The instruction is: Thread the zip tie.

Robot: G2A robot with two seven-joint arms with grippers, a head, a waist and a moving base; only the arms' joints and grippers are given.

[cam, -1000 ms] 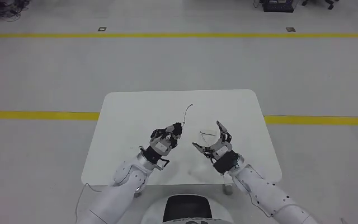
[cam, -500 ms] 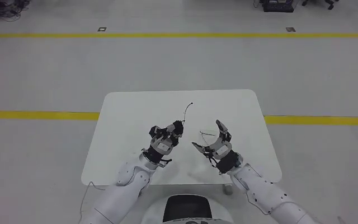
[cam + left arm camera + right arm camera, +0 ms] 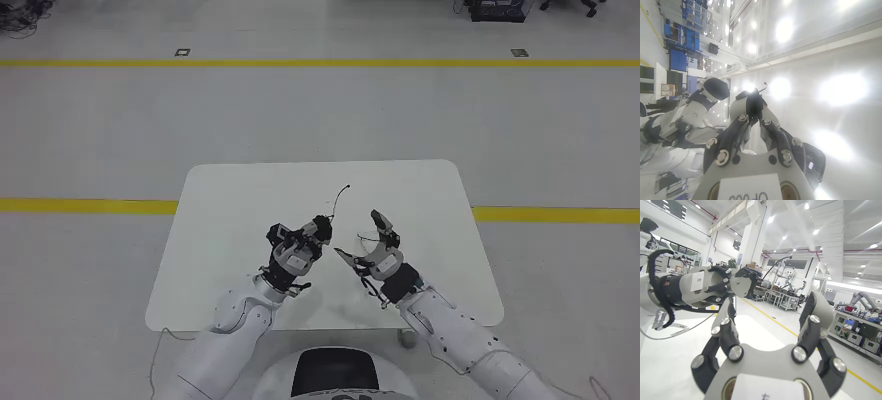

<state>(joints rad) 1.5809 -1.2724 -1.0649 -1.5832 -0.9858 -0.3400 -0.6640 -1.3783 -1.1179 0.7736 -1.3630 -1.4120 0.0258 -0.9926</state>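
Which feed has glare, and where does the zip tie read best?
Left wrist view: ceiling lights flare around the left gripper; the zip tie is a dark sliver against them. Right wrist view: even light, tie stands out. Top view: even light, thin line over the table.

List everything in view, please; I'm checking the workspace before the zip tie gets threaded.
zip tie: one, black, held in the left end effector, sticking out past its fingertips
table: one, white, under both arms
floor stripes: two, yellow, one beyond the table, one passing beneath it
left end effector: one, grey and black, shut on the zip tie, above the table's middle
right end effector: one, grey and black, open, holding nothing, beside the left one
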